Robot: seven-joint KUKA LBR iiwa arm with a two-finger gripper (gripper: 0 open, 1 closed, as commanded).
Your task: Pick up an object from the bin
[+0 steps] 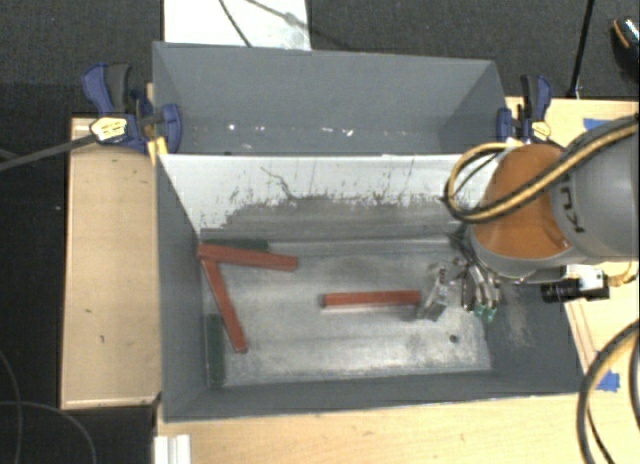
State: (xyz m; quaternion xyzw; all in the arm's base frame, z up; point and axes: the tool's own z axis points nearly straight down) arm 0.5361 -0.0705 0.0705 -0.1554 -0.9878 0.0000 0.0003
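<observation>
Gripper [455, 300] sits at the right end of a red-brown stick [370, 300], whose length runs leftward across the frame's lower middle. Open or closed, I cannot tell

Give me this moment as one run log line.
gripper at right end of middle red stick | stick flat on bin floor, not lifted | upper-left red stick and slanted red stick untouched at left

Grey metal bin [320, 102], scuffed floor. Contents: one red-brown stick [370, 299], centre-right; two red-brown sticks [225, 307] meeting at an angle, left; one dark green stick [214, 349] along the left wall.
</observation>
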